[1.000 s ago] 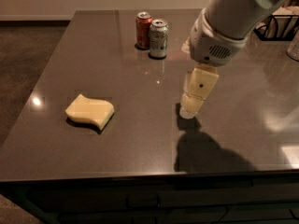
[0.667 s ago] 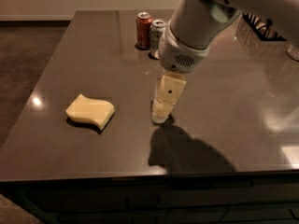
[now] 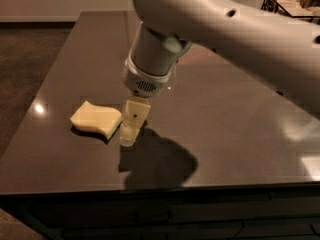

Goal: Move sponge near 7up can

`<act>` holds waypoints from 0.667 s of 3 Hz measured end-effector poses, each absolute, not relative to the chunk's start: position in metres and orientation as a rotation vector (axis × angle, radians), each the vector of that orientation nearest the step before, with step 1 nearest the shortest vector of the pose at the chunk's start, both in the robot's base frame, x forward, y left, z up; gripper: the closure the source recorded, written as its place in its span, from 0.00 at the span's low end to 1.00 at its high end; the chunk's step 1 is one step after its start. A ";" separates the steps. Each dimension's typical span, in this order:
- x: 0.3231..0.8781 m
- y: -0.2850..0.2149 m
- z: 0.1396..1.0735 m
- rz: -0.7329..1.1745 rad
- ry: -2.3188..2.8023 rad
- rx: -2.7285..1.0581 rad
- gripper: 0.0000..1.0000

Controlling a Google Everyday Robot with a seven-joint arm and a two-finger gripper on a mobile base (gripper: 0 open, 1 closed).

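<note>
The pale yellow sponge (image 3: 96, 119) lies flat on the dark table (image 3: 225, 134) at the front left. My gripper (image 3: 131, 129) hangs from the white arm just to the right of the sponge, its tip low over the table and next to the sponge's right edge. I cannot tell if it touches the sponge. The 7up can is hidden behind my arm, as is the orange-red can.
A black wire basket (image 3: 290, 4) stands at the far right back of the table. The table's front edge (image 3: 150, 189) runs well in front of my gripper. The arm's shadow (image 3: 155, 161) falls on the table right of the sponge.
My arm has swung left and toward the front, from the table's middle to right beside the sponge. It now covers both cans. The sponge has not moved.
</note>
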State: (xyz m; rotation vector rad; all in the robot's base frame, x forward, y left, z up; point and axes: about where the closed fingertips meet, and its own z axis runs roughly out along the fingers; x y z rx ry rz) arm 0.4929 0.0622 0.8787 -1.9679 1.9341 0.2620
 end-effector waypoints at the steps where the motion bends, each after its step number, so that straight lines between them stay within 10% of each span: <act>1: 0.490 0.092 0.860 0.278 1.925 -1.990 0.00; 2: 0.487 0.115 0.847 0.287 1.919 -2.006 0.00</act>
